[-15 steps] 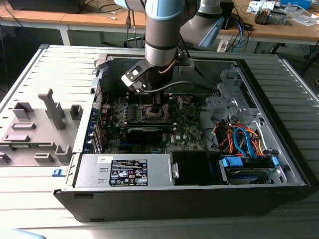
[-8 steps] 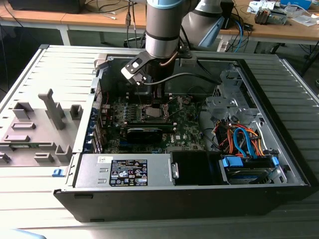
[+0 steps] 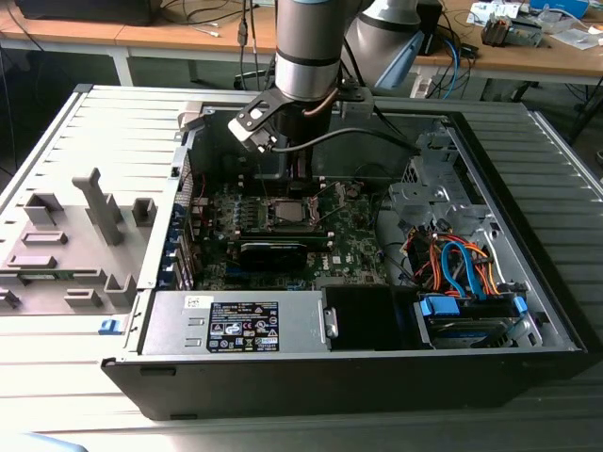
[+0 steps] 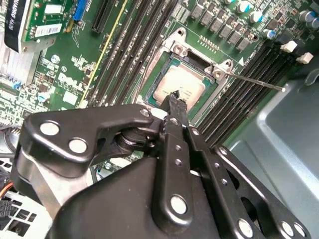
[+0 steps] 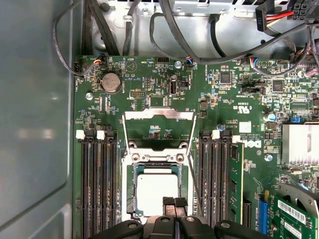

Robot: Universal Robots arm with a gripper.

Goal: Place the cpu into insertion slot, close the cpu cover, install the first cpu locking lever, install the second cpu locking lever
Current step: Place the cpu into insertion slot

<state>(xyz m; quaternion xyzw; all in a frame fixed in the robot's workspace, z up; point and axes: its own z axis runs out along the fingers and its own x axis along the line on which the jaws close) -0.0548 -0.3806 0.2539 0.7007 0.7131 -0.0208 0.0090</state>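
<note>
Grey table [image 3: 57, 377], open computer case [image 3: 311, 377] — in the exterior view, the arm [image 3: 306, 47] is at twelve o'clock of the insertion slot [image 3: 271, 211]. My gripper [image 5: 174, 201], fingers pressed together, sits over the seated cpu [image 5: 157, 191] — cpu cover [image 5: 158, 115] open.

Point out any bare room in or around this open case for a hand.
Bare: the ribbed surface at the exterior view's right of the case, and the plain metal panel beside the memory slots. Crowded: around the cpu by the shut pincer, and the cabled drive corner.
</note>
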